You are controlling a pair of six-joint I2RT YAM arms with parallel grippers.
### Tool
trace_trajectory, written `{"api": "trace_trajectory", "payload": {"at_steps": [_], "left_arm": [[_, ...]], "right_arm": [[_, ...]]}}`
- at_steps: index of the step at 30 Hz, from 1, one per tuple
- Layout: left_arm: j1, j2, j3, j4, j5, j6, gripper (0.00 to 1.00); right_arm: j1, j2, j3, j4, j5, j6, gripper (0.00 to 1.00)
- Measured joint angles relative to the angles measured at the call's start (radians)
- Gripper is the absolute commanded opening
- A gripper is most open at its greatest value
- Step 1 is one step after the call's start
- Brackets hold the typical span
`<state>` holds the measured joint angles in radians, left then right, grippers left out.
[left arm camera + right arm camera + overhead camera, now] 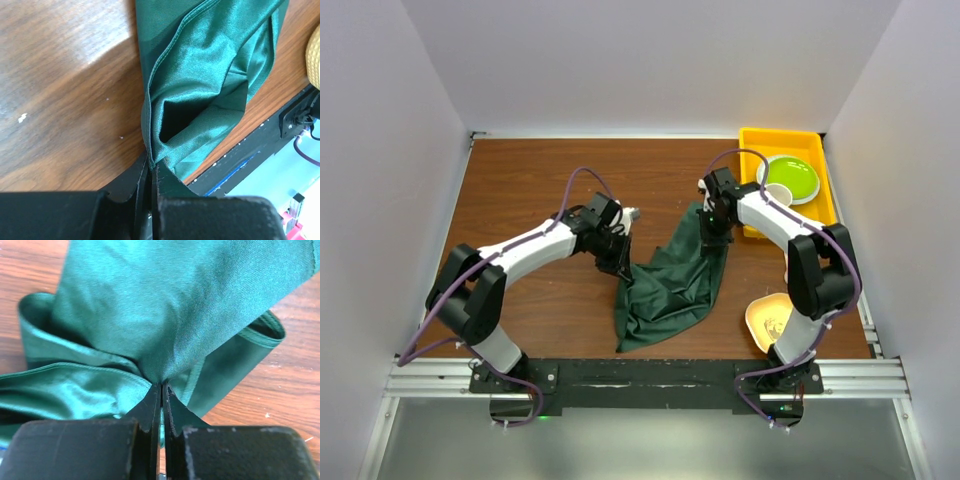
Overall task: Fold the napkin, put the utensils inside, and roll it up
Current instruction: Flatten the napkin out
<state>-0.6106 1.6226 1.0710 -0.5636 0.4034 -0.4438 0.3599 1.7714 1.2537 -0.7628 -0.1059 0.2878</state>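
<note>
The left white-and-black jointed arm point(525, 248) rises from its base at the near left, folds at the elbow and stretches right toward the middle. Its wrist is tipped down and its black two-finger pincer point(619, 266) is pressed closed on an edge of the dark green shiny cloth napkin point(672, 288). On the other side, the right white-and-black arm point(775, 222) climbs from its near-right base, bends and reaches left, wrist turned downward, black pincer point(713, 238) clamped on the napkin's far end. Up close on both wrist views, the fingers point(122, 197) all but meet, with only a thin pinch of cloth between them.
</note>
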Motion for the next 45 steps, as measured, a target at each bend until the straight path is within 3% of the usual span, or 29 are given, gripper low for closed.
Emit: {"api": "trace_trajectory", "payload": {"at_steps": [4,8,14,17,21,23,24,25,27,28,30,33,35,36,39,45], "left_arm": [[0.022,0.001,0.027,-0.024,-0.041,-0.002,0.0],[0.115,0.033,0.157,-0.077,-0.077,-0.013,0.0],[0.338,0.171,0.623,-0.112,-0.109,-0.037,0.0],[0.407,0.211,0.885,-0.091,-0.127,-0.035,0.0],[0.426,0.151,0.991,-0.031,-0.15,-0.019,0.05],[0.418,0.069,0.908,-0.003,-0.162,0.0,0.26],[0.412,0.031,0.848,0.008,-0.171,0.009,0.35],[0.406,-0.027,0.747,0.031,-0.19,0.019,0.46],[0.402,-0.119,0.553,0.036,-0.235,0.035,0.58],[0.403,-0.165,0.456,0.031,-0.257,0.041,0.62],[0.407,-0.252,0.241,-0.006,-0.319,0.037,0.67],[0.409,-0.371,0.002,-0.075,-0.384,0.013,0.71],[0.409,-0.467,-0.104,-0.13,-0.414,-0.011,0.73],[0.409,-0.506,-0.126,-0.15,-0.425,-0.021,0.79],[0.409,-0.566,-0.128,-0.153,-0.454,-0.051,0.87],[0.415,-0.358,-0.048,-0.134,-0.471,-0.082,0.85]], "right_arm": [[0.0,0.023,0.073,-0.015,-0.045,0.007,0.0],[0.0,0.14,0.353,-0.046,-0.078,0.031,0.0],[-0.001,0.373,1.074,-0.087,-0.104,0.071,0.0],[-0.006,0.354,1.223,-0.062,-0.131,0.081,0.0],[-0.012,0.108,1.011,0.035,-0.168,0.087,0.0],[-0.013,-0.041,0.832,0.09,-0.185,0.087,0.01],[-0.014,-0.122,0.711,0.129,-0.208,0.09,0.15],[-0.014,-0.175,0.623,0.146,-0.226,0.095,0.2],[-0.013,-0.288,0.379,0.196,-0.272,0.107,0.36],[-0.01,-0.327,0.272,0.198,-0.296,0.111,0.43],[-0.006,-0.361,0.057,0.211,-0.322,0.116,0.47],[-0.005,-0.364,-0.178,0.158,-0.336,0.113,0.6],[-0.005,-0.365,-0.244,0.112,-0.339,0.114,0.71],[-0.005,-0.365,-0.251,0.094,-0.338,0.113,0.73],[-0.005,-0.354,-0.221,0.09,-0.333,0.11,0.83],[-0.005,-0.087,0.035,0.118,-0.294,0.105,0.87]]}}
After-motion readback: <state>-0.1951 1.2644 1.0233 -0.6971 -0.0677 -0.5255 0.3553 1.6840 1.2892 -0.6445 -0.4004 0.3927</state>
